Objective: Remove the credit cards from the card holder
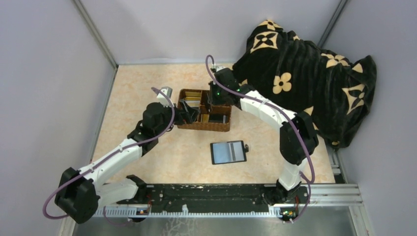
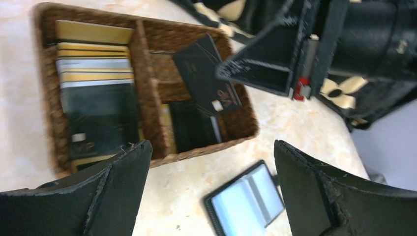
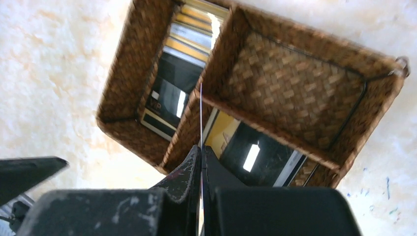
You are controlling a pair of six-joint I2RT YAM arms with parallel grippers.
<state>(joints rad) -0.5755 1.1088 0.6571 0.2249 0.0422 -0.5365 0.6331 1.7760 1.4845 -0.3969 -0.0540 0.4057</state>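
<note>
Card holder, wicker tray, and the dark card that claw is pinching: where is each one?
card holder (image 1: 228, 152), top view, its grey open inside.
wicker tray (image 1: 204, 127), top view, its near wall.
dark card (image 2: 205, 73), left wrist view, its flat face.

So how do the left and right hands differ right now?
The left hand stands wide open and empty; the right hand is shut on a dark card. In the top view the left hand is at the wicker tray's left end, the right hand nearer its middle. Both are close to the tray.
</note>
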